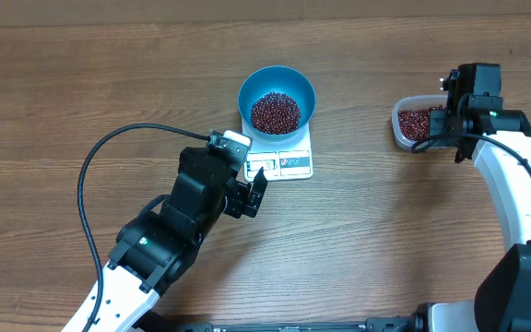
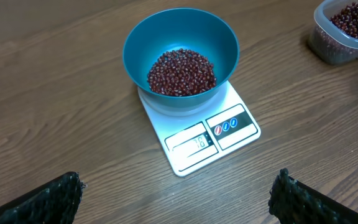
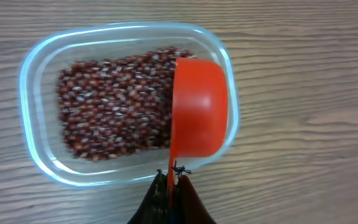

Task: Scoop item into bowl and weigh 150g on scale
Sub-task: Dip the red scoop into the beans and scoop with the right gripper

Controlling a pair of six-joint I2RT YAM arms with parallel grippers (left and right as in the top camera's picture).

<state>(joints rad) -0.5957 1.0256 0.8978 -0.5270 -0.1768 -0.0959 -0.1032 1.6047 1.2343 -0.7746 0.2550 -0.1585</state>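
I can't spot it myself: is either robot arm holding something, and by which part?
The right end effector pinches the orange scoop by its handle; the left end effector, open, holds nothing.

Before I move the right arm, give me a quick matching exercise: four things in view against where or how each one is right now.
Things:
1 blue bowl
2 orange scoop
3 left fingers
4 clear tub

States:
A open, holding nothing
B on the table, apart from the scale
C sitting on the scale
D pinched by its handle in the right fingers

Pairs: 1-C, 2-D, 3-A, 4-B
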